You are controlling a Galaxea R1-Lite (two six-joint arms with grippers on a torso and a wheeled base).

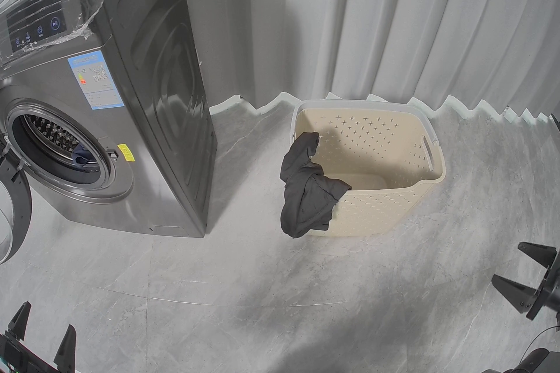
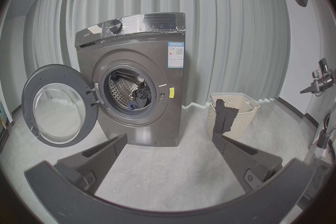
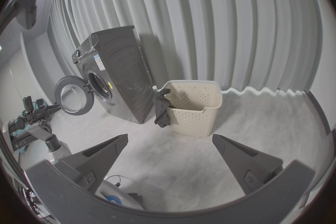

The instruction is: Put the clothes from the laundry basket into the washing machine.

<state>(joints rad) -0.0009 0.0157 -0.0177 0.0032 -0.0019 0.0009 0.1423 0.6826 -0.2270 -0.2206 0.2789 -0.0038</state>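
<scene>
Head view: a dark grey garment (image 1: 306,193) hangs crumpled over the near left corner of the cream, perforated laundry basket (image 1: 373,211), most of it trailing down the outer wall. The basket stands on the grey floor (image 1: 262,275) to the right of the grey washing machine (image 1: 157,71). The machine's round door (image 1: 14,205) is swung open, and dark clothes (image 1: 81,155) lie in the drum. A white curtain (image 1: 379,13) hangs behind. The left claw (image 1: 46,317) sits low at the near left and the right claw (image 1: 506,261) at the near right. Both are well apart from the basket, spread wide and holding nothing

Left wrist view: the left claw (image 2: 169,137) gapes wide and empty, facing the washing machine (image 2: 140,123). The door (image 2: 59,105) stands open beside the drum, where the dark clothes (image 2: 141,97) are heaped. The laundry basket (image 2: 241,109), with the dark grey garment (image 2: 224,118) over its rim, stands near the machine

Right wrist view: the right claw (image 3: 169,137) is wide open with nothing in it. Floor lies between it and the laundry basket (image 3: 196,112). The dark grey garment (image 3: 161,109) drapes over the side nearest the washing machine (image 3: 119,70)
</scene>
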